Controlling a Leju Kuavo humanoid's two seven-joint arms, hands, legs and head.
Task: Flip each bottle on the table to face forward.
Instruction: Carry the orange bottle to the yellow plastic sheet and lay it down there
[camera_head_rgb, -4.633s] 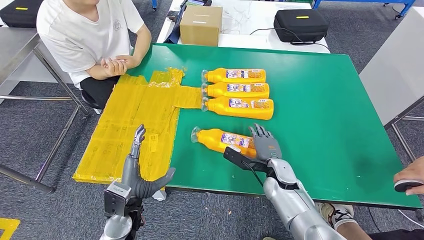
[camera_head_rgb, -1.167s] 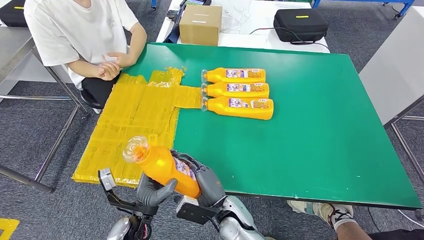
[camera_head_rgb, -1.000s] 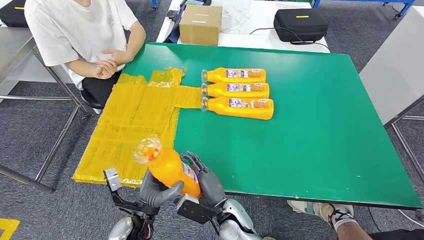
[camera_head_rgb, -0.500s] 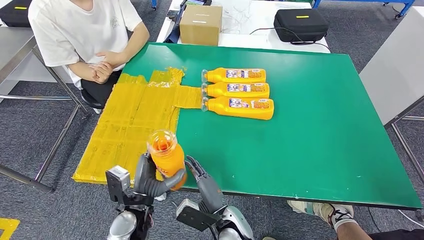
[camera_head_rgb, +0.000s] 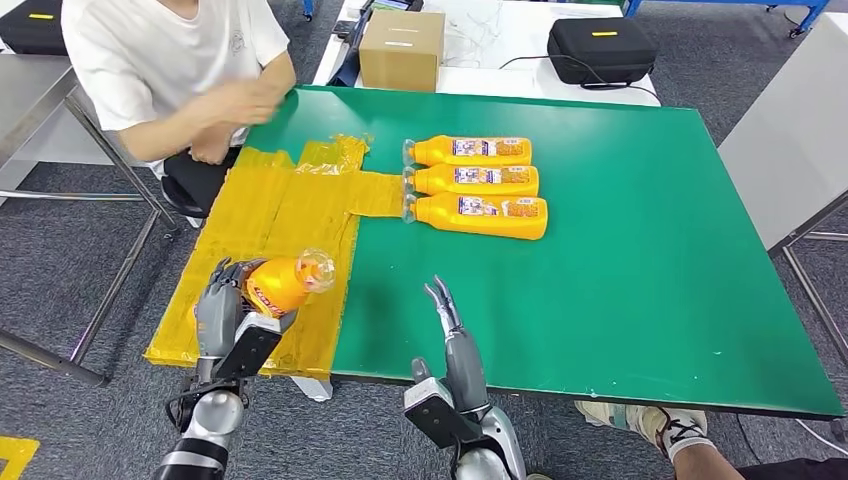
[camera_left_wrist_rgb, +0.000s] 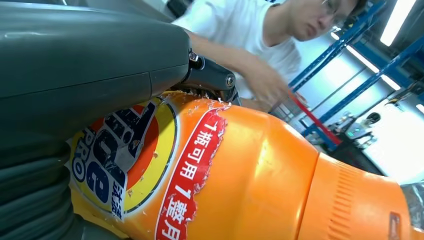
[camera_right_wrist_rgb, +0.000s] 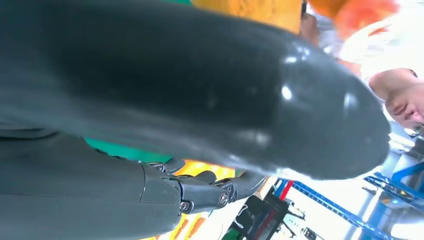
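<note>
The left hand (camera_head_rgb: 222, 312) grips the orange plastic bottle with the clear cap (camera_head_rgb: 282, 282), fingers wrapped round its body above the yellow taped sheet (camera_head_rgb: 255, 245) near the green table (camera_head_rgb: 620, 250)'s front left corner. The bottle's long axis lies roughly level, cap pointing toward the right hand and slightly away from the robot; the left wrist view shows its round label (camera_left_wrist_rgb: 120, 160) facing the palm. The right hand (camera_head_rgb: 447, 312) holds nothing, fingers apart and stretched up over the table's front edge, well to the right of the bottle's cap end. Half a second ago the bottle stood cap-up between both hands; since then the left hand has carried it leftward and tipped it over, and the right hand has let go. Three orange bottles (camera_head_rgb: 470, 182) lie side by side well beyond the right hand, unchanged. A person in a white shirt (camera_head_rgb: 170, 60) sits beyond the left hand.
</note>
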